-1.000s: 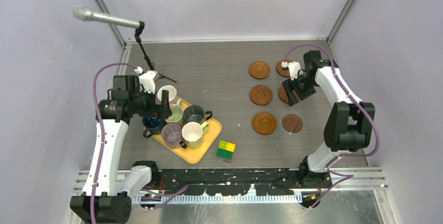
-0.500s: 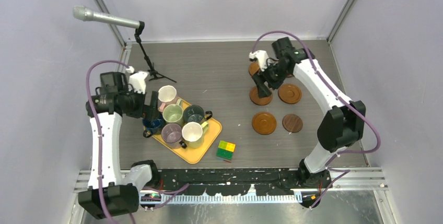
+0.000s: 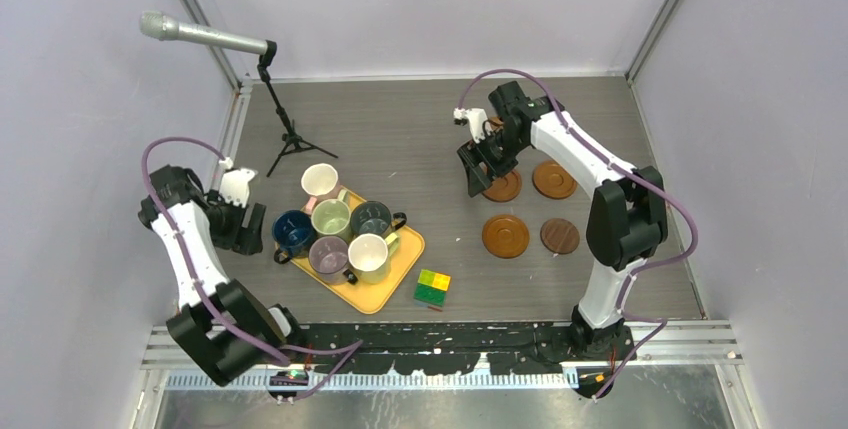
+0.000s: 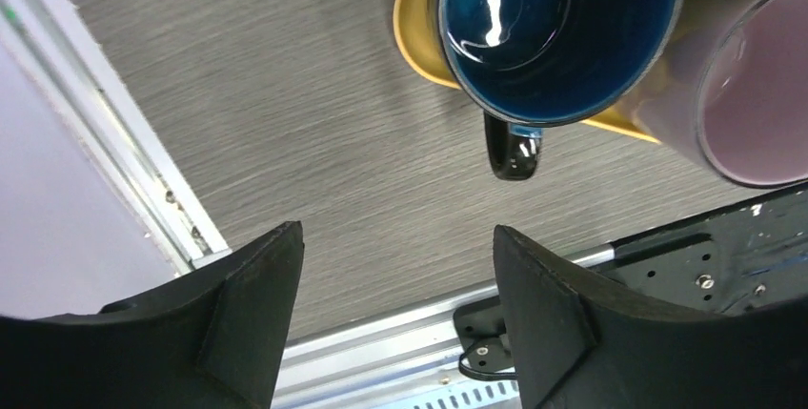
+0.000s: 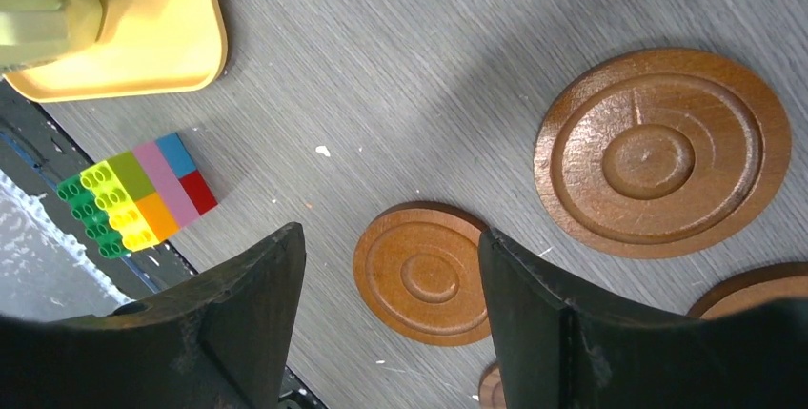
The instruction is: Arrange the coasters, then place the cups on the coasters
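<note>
Six cups crowd the orange tray (image 3: 392, 287): white-pink (image 3: 320, 181), light green (image 3: 331, 219), dark grey-green (image 3: 371, 219), dark blue (image 3: 293, 232), mauve (image 3: 328, 254) and cream (image 3: 368, 257). My left gripper (image 3: 255, 232) hangs open and holding nothing just left of the dark blue cup (image 4: 562, 37), whose handle (image 4: 512, 147) points toward it. Reddish coasters (image 3: 553, 179) (image 3: 505, 236) and a darker coaster (image 3: 560, 236) lie on the right. My right gripper (image 3: 478, 171) is open above them, partly covering one coaster (image 3: 507, 187). In the right wrist view a coaster (image 5: 424, 273) lies below the open fingers.
A microphone on a tripod (image 3: 285, 139) stands behind the tray. A coloured brick block (image 3: 432, 288) sits at the tray's near right corner. Metal rails (image 4: 124, 190) edge the table on the left and front. Another large coaster (image 5: 662, 152) shows in the right wrist view.
My left arm has pulled back from over the cups to the tray's left side, and its jaws have narrowed somewhat. My right arm has swung left across the coasters toward the table's middle.
</note>
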Controlling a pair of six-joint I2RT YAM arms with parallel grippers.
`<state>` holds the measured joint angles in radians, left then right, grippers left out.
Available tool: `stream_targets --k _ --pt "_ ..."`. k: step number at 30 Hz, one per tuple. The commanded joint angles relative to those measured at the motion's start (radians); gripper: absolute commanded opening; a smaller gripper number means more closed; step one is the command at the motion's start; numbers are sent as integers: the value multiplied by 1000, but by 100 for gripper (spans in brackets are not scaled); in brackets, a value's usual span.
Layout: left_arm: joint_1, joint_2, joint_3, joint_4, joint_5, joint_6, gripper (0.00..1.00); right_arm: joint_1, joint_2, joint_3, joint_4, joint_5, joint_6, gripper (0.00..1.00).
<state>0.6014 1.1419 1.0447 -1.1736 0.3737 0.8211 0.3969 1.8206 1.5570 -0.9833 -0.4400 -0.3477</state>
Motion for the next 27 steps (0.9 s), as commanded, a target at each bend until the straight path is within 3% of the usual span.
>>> stream_targets --k 1,6,11,18,27 --pt "55 80 -48 75 72 182 68 3 11 35 44 -29 37 71" --pt "74 110 -153 144 145 324 50 9 21 9 65 -39 47 70" --pt "85 132 -253 217 197 471 45 10 26 -11 71 -36 43 70" --pt "161 252 -251 213 292 605 35 10 21 -36 77 -36 35 70" --pt "180 309 -343 341 296 708 31 9 29 -39 78 -36 35 69"
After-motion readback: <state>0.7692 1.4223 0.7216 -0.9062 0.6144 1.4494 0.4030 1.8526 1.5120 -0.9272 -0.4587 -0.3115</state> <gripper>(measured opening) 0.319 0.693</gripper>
